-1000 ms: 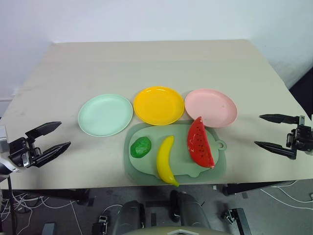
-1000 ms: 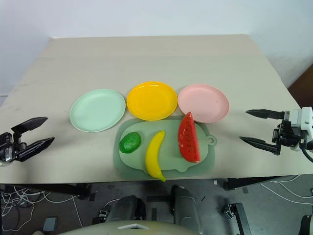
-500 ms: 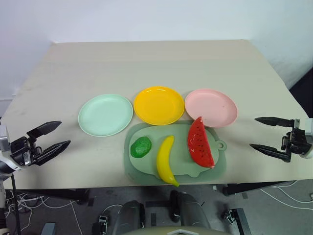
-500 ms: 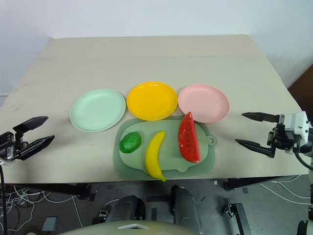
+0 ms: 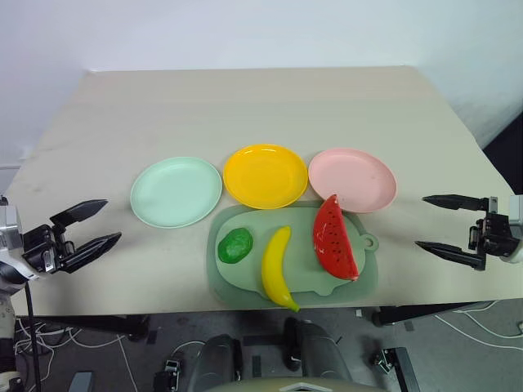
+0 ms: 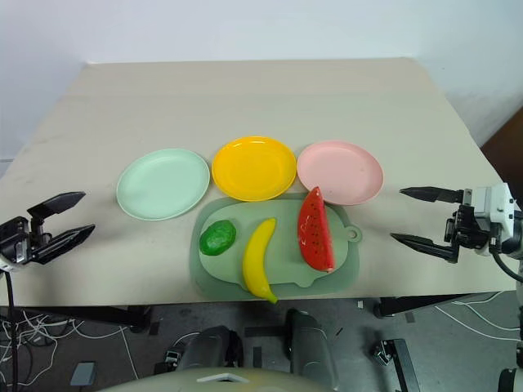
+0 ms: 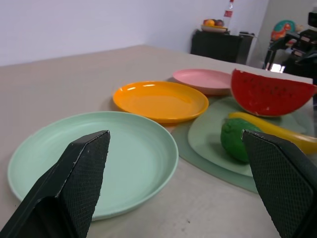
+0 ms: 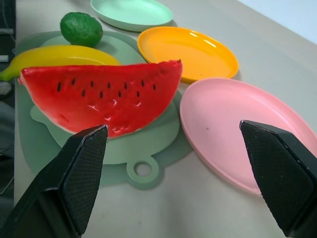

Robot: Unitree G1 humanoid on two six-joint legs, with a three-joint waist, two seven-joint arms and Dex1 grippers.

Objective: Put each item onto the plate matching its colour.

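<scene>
I see both grippers, left (image 5: 96,225) and right (image 5: 435,223), spread empty; the pig-shaped mat (image 5: 237,280) under all three toys touches the pink plate (image 5: 352,180).

Wide bare table (image 5: 245,106) behind the three plates (image 5: 265,175). Plates sit nearly edge to edge, no gap to slip through. Open tabletop on both outer sides of the mat (image 5: 245,282), nothing standing between it and either table edge.

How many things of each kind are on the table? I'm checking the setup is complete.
Plates: 3, mint green, yellow, pink
Toy foods: 3, watermelon wedge, banana, green lump
Mat: 1
Total: 7
</scene>
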